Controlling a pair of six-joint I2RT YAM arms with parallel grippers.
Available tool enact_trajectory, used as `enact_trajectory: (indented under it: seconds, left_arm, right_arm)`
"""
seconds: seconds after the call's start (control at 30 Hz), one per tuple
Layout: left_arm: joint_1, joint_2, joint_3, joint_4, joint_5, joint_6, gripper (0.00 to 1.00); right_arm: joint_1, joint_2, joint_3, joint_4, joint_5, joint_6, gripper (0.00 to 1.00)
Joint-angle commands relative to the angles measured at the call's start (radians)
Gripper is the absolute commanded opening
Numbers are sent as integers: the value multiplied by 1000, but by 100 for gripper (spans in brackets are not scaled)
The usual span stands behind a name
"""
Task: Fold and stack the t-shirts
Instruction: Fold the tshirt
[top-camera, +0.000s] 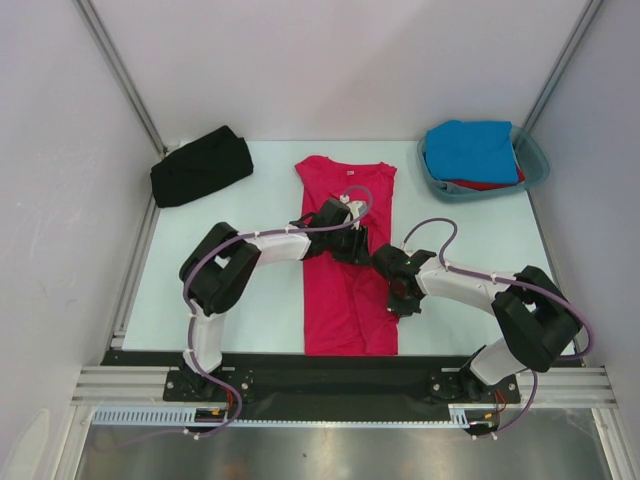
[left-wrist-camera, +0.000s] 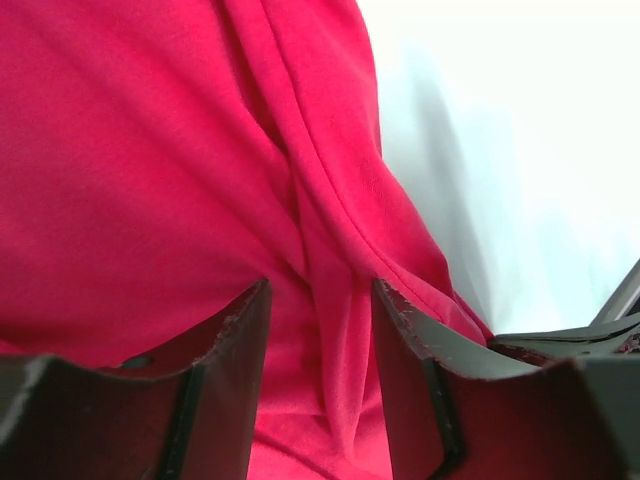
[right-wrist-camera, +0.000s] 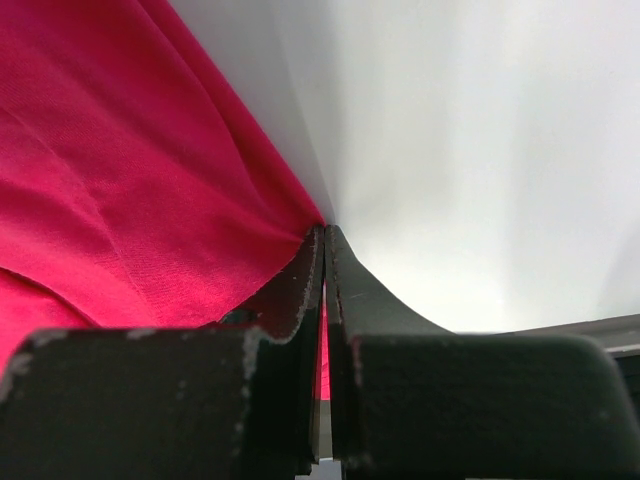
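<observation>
A crimson-pink t-shirt (top-camera: 340, 290) lies lengthwise mid-table as a narrow strip, its white neck label (top-camera: 352, 174) at the far end. My left gripper (top-camera: 352, 243) is low over its middle. In the left wrist view this gripper (left-wrist-camera: 320, 290) is open, with a raised ridge of the pink cloth (left-wrist-camera: 150, 150) between its fingers. My right gripper (top-camera: 398, 300) is at the shirt's right edge. In the right wrist view it (right-wrist-camera: 324, 232) is shut on the cloth's edge (right-wrist-camera: 120, 170), and pink shows between the jaws. A black t-shirt (top-camera: 200, 166) lies folded at the back left.
At the back right stands a teal tub (top-camera: 536, 160) holding a blue t-shirt (top-camera: 472, 150) on top of a red one (top-camera: 490, 184). Bare pale table (top-camera: 250, 290) lies on both sides of the pink shirt. Grey walls enclose the workspace.
</observation>
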Motion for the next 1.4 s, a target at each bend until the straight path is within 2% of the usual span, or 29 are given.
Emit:
enact_trajectory:
  seconds: [0.0, 0.13, 0.27, 0.43, 0.57, 0.7, 1.07, 1.37]
  left_arm:
    - [5, 6, 46, 27, 43, 23, 49]
    - [5, 11, 47, 33, 57, 23, 41]
    - [5, 22, 55, 35, 74, 18, 27]
    - [5, 32, 63, 44, 97, 12, 18]
    - [3, 35, 66, 50, 106, 12, 6]
    - [6, 23, 77, 33, 95, 24, 1]
    - [81, -47, 89, -79, -50, 72, 1]
    - [117, -81, 57, -83, -81, 75, 0]
  right_arm:
    - [-8, 78, -65, -1, 117, -9, 0]
    - [-8, 88, -66, 6, 113, -10, 0]
    - [-8, 91, -68, 9, 113, -10, 0]
    - [-8, 90, -71, 11, 111, -9, 0]
    - [-8, 90, -74, 8, 113, -10, 0]
    - [-10, 90, -75, 9, 114, -7, 0]
    - [-10, 84, -83, 6, 116, -3, 0]
    - [-11, 85, -83, 8, 114, -3, 0]
